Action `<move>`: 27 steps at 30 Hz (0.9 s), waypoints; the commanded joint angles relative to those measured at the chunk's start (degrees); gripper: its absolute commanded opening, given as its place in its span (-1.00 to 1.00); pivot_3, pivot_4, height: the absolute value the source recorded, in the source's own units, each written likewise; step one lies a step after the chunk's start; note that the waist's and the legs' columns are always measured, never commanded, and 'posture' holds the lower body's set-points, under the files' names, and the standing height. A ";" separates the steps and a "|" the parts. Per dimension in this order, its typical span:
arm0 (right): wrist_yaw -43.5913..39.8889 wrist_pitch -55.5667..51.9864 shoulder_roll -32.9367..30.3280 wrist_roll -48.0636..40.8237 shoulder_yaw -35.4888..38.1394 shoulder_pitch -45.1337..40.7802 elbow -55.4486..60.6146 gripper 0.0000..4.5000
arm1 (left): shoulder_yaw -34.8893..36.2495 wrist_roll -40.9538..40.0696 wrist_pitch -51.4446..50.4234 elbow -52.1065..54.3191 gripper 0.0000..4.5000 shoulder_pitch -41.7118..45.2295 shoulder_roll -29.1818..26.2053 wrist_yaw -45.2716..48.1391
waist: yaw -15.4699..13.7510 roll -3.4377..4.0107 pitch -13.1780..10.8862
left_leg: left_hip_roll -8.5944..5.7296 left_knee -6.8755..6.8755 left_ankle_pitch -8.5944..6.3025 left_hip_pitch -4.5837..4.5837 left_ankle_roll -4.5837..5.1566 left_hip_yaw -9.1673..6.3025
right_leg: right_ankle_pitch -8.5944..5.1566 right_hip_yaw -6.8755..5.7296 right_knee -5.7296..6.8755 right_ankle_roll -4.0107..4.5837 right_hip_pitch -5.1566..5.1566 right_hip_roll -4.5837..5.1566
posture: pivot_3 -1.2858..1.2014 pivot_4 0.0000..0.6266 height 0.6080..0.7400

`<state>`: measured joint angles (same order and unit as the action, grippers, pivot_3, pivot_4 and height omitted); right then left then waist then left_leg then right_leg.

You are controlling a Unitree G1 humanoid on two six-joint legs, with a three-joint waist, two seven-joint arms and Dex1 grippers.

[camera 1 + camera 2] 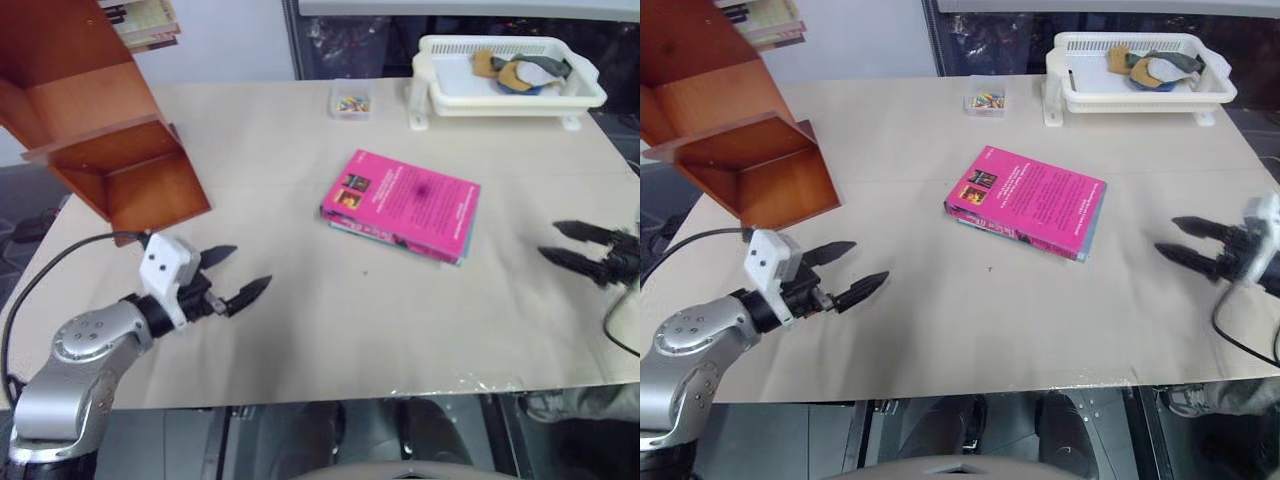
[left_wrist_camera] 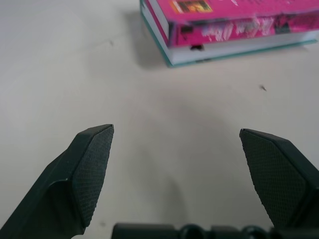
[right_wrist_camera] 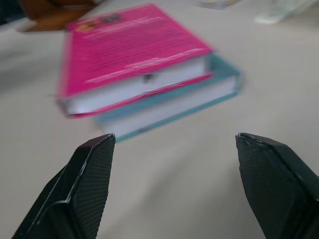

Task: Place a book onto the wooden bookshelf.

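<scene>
Book: we see the pink book lying flat atop a teal book mid-desk.
Bookshelf: the bookshelf stands at our far left.
Left gripper: fingers spread, empty.
Right gripper: fingers spread, empty, facing the book.

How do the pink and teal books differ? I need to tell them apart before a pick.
The pink book lies on top; the teal book lies beneath it. The pink cover shows in full; of the teal book, edges peek out. Both lie flat on the table, untouched by either gripper.
</scene>
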<state>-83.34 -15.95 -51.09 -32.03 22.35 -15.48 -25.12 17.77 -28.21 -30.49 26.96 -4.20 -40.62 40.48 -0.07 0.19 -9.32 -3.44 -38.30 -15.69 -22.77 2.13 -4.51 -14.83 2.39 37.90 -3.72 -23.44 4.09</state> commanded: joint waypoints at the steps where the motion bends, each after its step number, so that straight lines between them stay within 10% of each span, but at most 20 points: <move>1: -2.92 -9.16 -3.50 -8.20 6.57 7.63 12.81 0.76 | -3.50 2.43 2.37 -2.63 1.00 4.44 2.87 -2.97 | -0.37 0.05 0.05 | -0.01 -0.01 -0.10 0.01 0.17 0.01 | 0.00 0.01 0.00 -0.01 0.01 0.00 | 0.03 -0.52 1.00; 16: 3.33 -15.24 -1.44 -17.70 19.76 24.05 33.96 0.76 | -17.42 -3.67 -9.64 -10.29 1.00 20.65 23.81 -9.59 | -0.87 -0.17 0.14 | -0.03 -0.15 -0.09 0.09 0.17 0.03 | 0.03 -0.11 0.10 -0.05 0.10 -0.07 | 0.03 -0.52 1.00; 27: 3.77 -13.95 -1.31 -17.54 23.07 28.73 35.01 0.76 | -8.11 -19.60 -30.60 -18.77 1.00 32.20 40.13 -25.35 | -0.65 -0.26 0.13 | -0.03 -0.31 0.00 0.13 0.02 0.04 | 0.03 -0.17 0.18 -0.07 0.15 -0.19 | 0.03 -0.52 1.00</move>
<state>-79.53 -30.90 -52.11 -49.01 43.29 13.35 8.61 7.70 -44.93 -58.93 8.67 26.72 -1.41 17.12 -0.72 -0.07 -9.19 -3.47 -38.61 -15.68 -22.65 2.14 -4.47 -14.80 2.21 38.08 -3.80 -23.29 3.83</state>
